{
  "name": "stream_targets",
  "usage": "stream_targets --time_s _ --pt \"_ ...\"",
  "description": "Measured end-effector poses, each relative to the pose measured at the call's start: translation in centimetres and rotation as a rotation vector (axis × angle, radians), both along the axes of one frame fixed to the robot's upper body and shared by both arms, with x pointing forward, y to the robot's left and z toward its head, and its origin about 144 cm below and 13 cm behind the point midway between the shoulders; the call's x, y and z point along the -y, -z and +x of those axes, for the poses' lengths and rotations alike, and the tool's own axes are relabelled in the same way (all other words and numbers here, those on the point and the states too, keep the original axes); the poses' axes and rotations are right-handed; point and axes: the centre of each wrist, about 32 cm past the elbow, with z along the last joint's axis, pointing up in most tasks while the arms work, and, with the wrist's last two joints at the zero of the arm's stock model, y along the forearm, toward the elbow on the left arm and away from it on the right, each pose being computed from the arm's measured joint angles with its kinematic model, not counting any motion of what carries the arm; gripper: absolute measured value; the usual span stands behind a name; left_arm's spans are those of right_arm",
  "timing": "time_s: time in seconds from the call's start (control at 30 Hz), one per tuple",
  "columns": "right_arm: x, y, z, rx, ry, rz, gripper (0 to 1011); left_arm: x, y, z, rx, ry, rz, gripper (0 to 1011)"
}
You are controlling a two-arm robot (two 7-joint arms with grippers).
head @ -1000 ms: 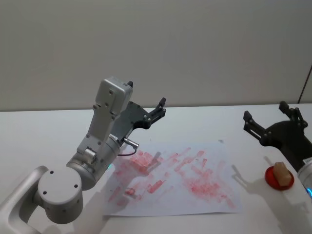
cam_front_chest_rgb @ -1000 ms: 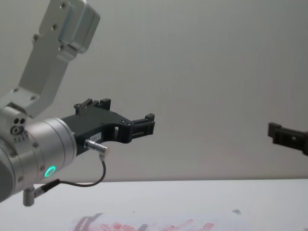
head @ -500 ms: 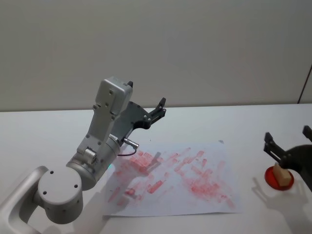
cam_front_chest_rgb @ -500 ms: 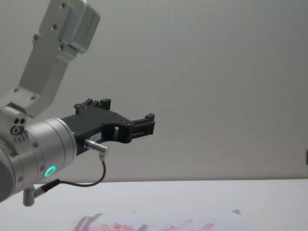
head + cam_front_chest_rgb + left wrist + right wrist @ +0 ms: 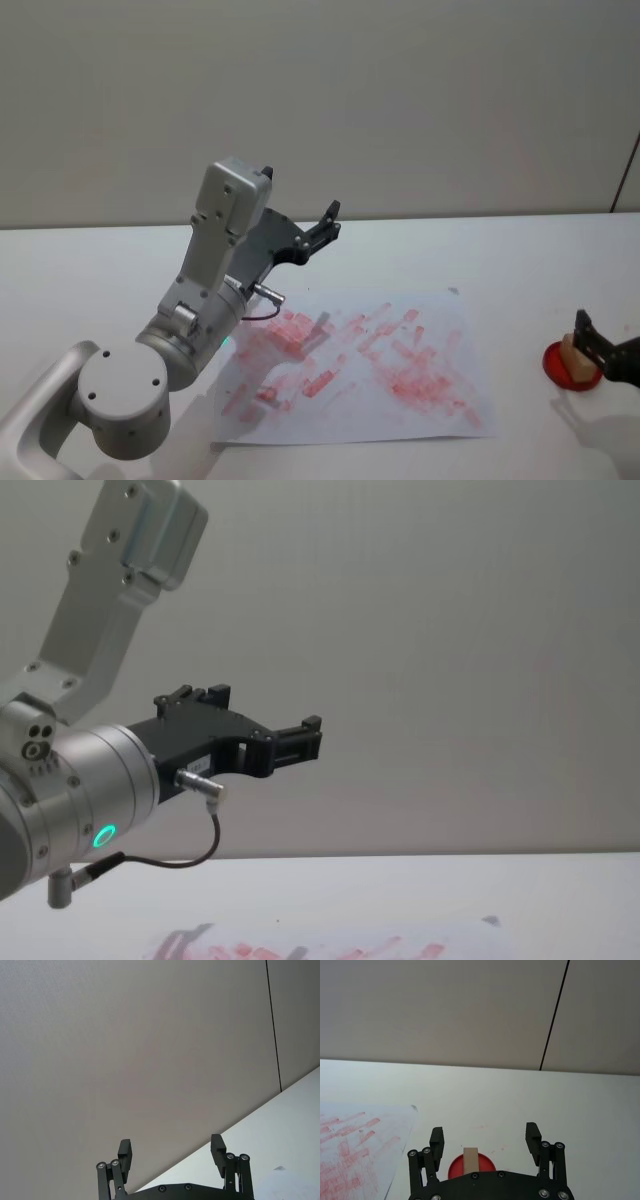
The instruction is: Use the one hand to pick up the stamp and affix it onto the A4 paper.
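Note:
The stamp (image 5: 571, 351) is a small tan wooden block standing upright on a round red ink pad (image 5: 570, 370) at the table's right. My right gripper (image 5: 485, 1135) is open, low over the table just short of the stamp (image 5: 470, 1156), which lies roughly on its centre line ahead of the palm. One of its black fingers (image 5: 587, 332) shows at the head view's right edge, beside the stamp. The A4 paper (image 5: 350, 365), white with many red marks, lies at the table's middle. My left gripper (image 5: 328, 222) hangs open and raised beyond the paper's far left corner.
The left arm's grey boxy link (image 5: 225, 215) and silver wrist (image 5: 90, 800) rise over the paper's left side. The white table (image 5: 500, 250) is bare behind the paper and between paper and pad. A plain wall stands behind.
My right gripper has dropped and pulled back toward the head view's lower right edge, coming down by the stamp, and has left the chest view. The left arm has not moved.

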Motion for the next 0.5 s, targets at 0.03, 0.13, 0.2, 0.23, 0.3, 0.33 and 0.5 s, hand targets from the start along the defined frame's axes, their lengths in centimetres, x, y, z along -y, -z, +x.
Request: stream_targets --time_s 0.03,0.13,0.2,0.23,0.3,0.33,0.5 --pt "0.0 0.0 0.0 -0.006 0.001 -0.001 1001 0.0 0.0 0.0 0.000 0.000 0.000 1001" --pt "0.1 0.1 0.0 -0.031 0.003 -0.001 1001 0.0 0.0 0.0 0.000 0.000 0.000 1001" --pt "0.1 0.2 0.0 -0.045 0.002 0.001 1001 0.0 0.0 0.0 0.000 0.000 0.000 1001" --pt "0.1 0.3 0.1 -0.058 0.001 0.004 1001 0.0 0.0 0.0 0.000 0.000 0.000 1001" --pt "0.1 0.5 0.2 -0.078 -0.002 0.010 1001 0.0 0.0 0.0 0.000 0.000 0.000 1001" --pt "0.1 0.6 0.3 -0.086 -0.003 0.013 1001 0.0 0.0 0.0 0.000 0.000 0.000 1001" --pt "0.0 1.2 0.7 -0.129 -0.010 0.029 1001 0.0 0.0 0.0 0.000 0.000 0.000 1001"
